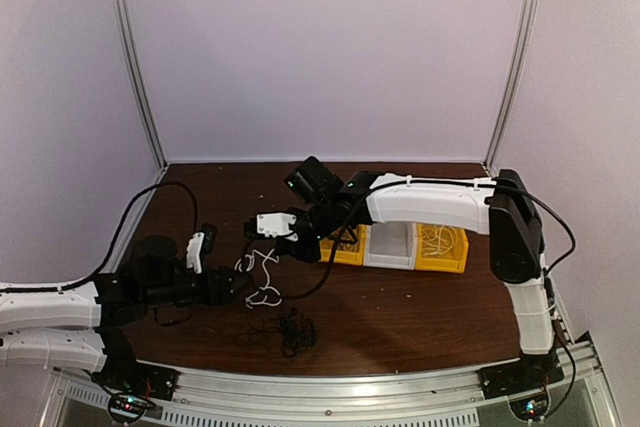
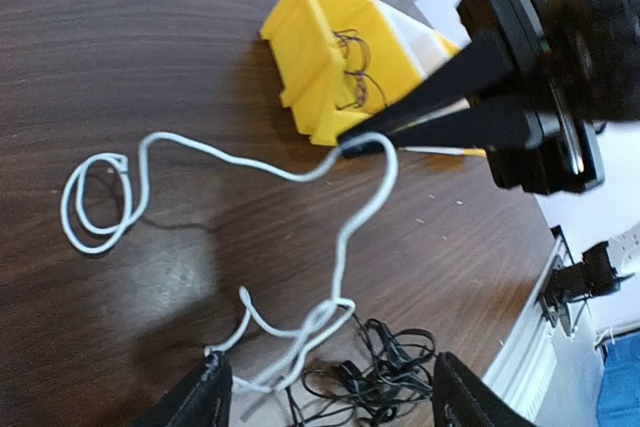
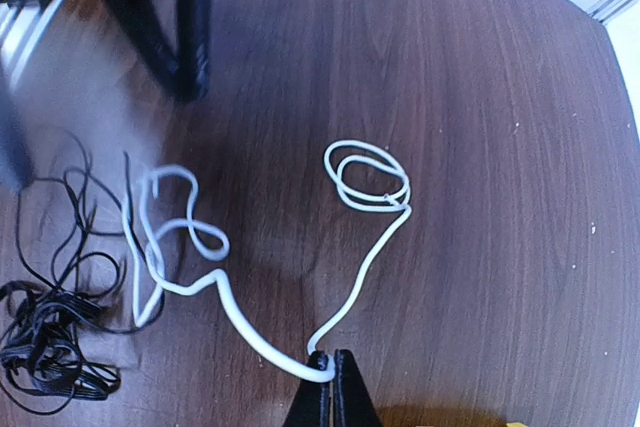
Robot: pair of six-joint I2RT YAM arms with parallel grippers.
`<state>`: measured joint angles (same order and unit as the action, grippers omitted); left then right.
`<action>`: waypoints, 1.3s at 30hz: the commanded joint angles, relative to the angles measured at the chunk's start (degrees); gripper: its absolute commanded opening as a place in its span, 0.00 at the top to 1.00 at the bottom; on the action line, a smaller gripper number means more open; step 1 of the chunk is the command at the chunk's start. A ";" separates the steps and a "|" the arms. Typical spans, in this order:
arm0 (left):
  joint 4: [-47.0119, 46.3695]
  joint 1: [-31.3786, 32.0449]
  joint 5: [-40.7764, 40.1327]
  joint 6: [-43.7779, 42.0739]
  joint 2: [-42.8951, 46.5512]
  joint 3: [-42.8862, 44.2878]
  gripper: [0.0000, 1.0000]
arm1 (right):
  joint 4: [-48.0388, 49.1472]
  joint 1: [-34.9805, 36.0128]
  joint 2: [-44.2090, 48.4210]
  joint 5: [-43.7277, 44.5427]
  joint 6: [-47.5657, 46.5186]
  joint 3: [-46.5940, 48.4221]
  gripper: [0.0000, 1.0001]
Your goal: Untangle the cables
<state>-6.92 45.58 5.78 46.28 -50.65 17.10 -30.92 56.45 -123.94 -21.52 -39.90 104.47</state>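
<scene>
1. Grip at the right gripper (image 3: 330, 377): fingers pressed together, clamping the white cable (image 3: 225, 292) at their tips, partway along the strand.
2. From that pinch, runs two ways over the dark wooden table (image 3: 480, 97): one way to a small double coil lying flat, the other through a bend into a cluster of loose loops.
3. Rides raised off the wood at the pinch in the left wrist view, its shadow falling apart from it; rests on the table at the coil; the loops hang raised off the wood.
4. Left gripper (image 2: 328, 377): fingers spread well apart, clamping nothing, well above the table at the looped end of the white cable.
5. Lowest white loops between those spread fingers; one loop just beside a finger, contact impossible to tell.
6. Black cable (image 2: 380, 372): thin, bunched in a tangled heap on the table toward the near edge, a few stray strands crossing the white loops; cannot tell whether threaded through them.
7. Behind the right gripper, a row of three bins: yellow bin (image 2: 300, 57) with dark cable inside, white bin (image 1: 392, 257) in the middle, second yellow bin (image 1: 442, 265) at the right end with pale cable inside.
8. Both arms reaching toward the table's middle, grippers near each other, white cable stretching between.
</scene>
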 commanded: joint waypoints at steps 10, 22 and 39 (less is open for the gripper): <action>-30.46 14.17 -2.35 -0.20 -3.01 -9.24 0.46 | -2.94 0.33 3.82 -0.93 6.32 2.67 1.00; -29.79 16.44 -17.14 3.40 -13.11 -6.81 0.37 | -2.57 0.33 4.30 -1.43 7.53 3.20 1.00; -7.57 17.92 -17.39 10.92 -1.85 -8.18 0.44 | -2.23 0.08 4.20 -0.44 7.73 3.67 1.00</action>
<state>-16.53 63.18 -14.13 54.50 -55.00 12.27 -33.63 56.45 -122.04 -22.24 -32.80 106.39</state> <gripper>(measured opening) 0.558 0.008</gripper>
